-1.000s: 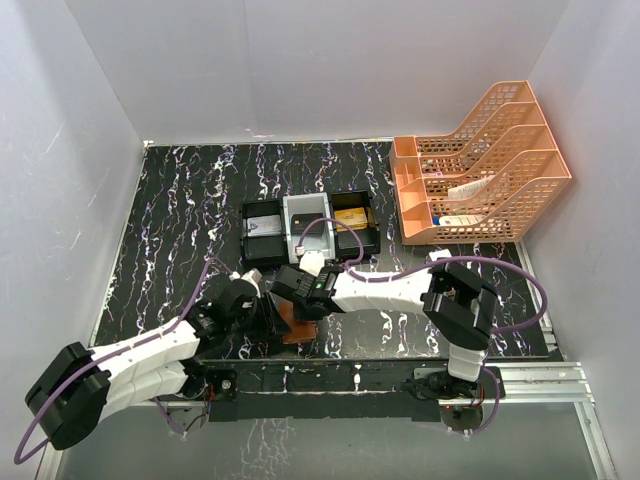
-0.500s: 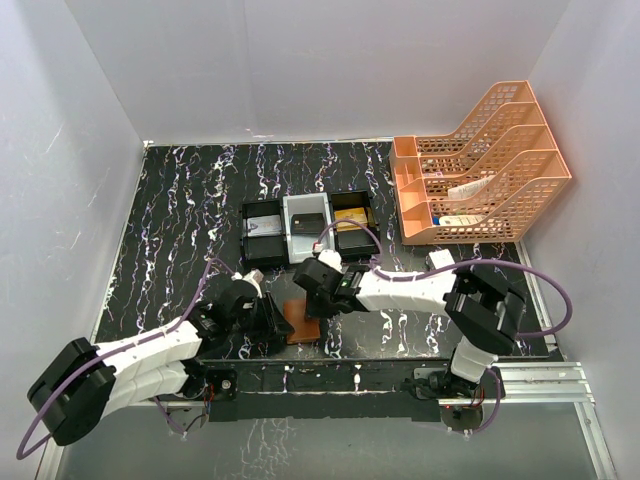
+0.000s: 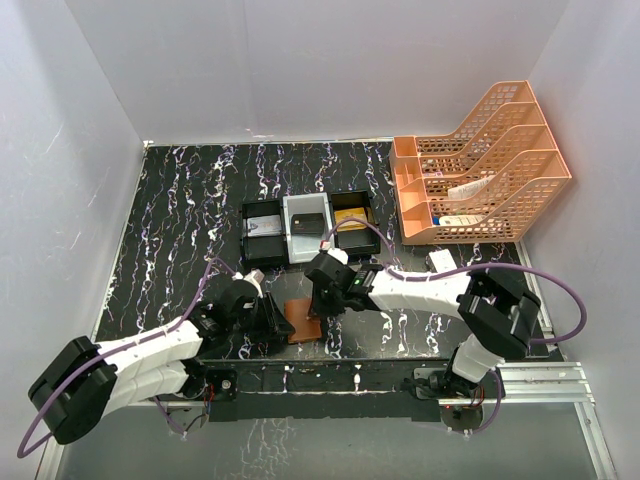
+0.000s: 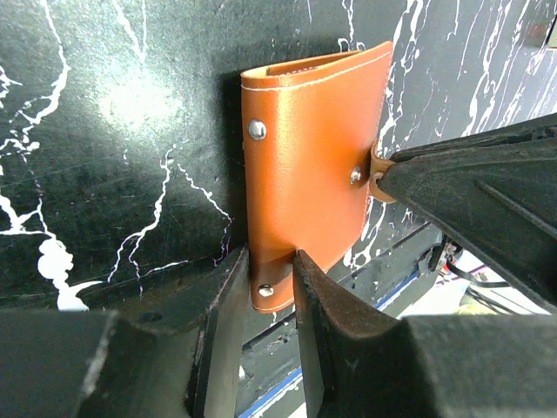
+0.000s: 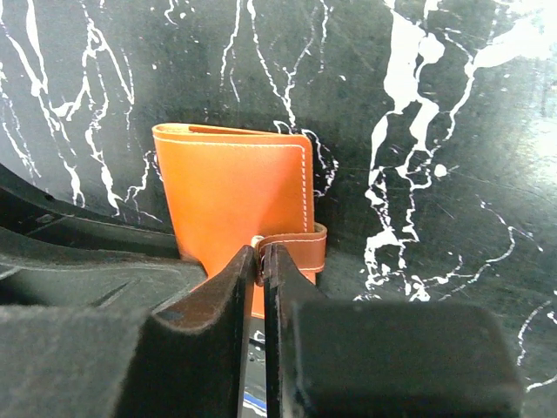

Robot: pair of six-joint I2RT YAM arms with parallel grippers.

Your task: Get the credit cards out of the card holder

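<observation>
A small flat brown leather card holder, folded shut, sits between the 2 sets of jaws near the bench's front edge. The left jaws are drawn in to a narrow gap and have hold of one lower corner of the card holder: in the left wrist view its 2 black fingers press on either side of that corner, with a silver snap stud sitting right between them. The right jaws are almost fully closed. In the right wrist view their fingers pinch the little brown clasp tab that wraps round the card holder's edge, so the body of the card holder lies just beyond their tips. The left wrist view shows the same: a right fingertip meets the tab on the side of the card holder opposite the left jaws' corner. I cannot tell whether the card holder lies flat on the black white-veined marble bench or is raised off it. Beyond both sets of jaws, further from the arm bases, stands a black-and-white tray with 3 compartments. Well off to the outer side of the right jaws is an orange mesh plastic file rack.
</observation>
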